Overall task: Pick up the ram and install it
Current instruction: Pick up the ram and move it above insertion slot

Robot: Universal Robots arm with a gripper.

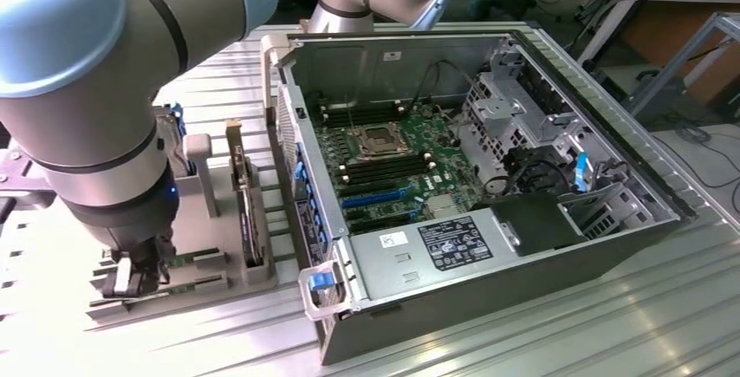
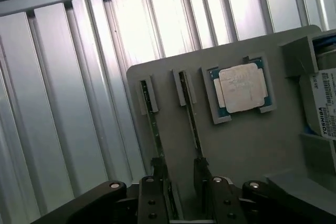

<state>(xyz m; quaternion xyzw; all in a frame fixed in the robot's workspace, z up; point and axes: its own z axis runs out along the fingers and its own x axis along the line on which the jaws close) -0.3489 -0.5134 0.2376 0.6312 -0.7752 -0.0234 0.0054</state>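
Observation:
Two thin green ram sticks stand on edge in slots of the grey fixture plate (image 2: pixel 252 145): one ram stick (image 2: pixel 151 121) and, beside it, a second ram stick (image 2: pixel 190 116). My gripper (image 2: pixel 184 203) is open, low over their near ends, with its dark fingers (image 2: pixel 152 200) straddling the sticks. I cannot tell whether either finger touches them. Nothing is held. In the exterior view the gripper (image 1: pixel 125 282) hangs over the fixture at the exterior view's left, beside the open computer case (image 1: pixel 382 264).
A square silver processor (image 2: pixel 242 88) and a Toshiba hard drive (image 2: pixel 323 100) sit on the same fixture. An expansion card (image 1: pixel 243 195) stands on edge between gripper and case. Inside the case the motherboard (image 1: pixel 399 165) lies flat. The table is ribbed aluminium (image 2: pixel 63 103).

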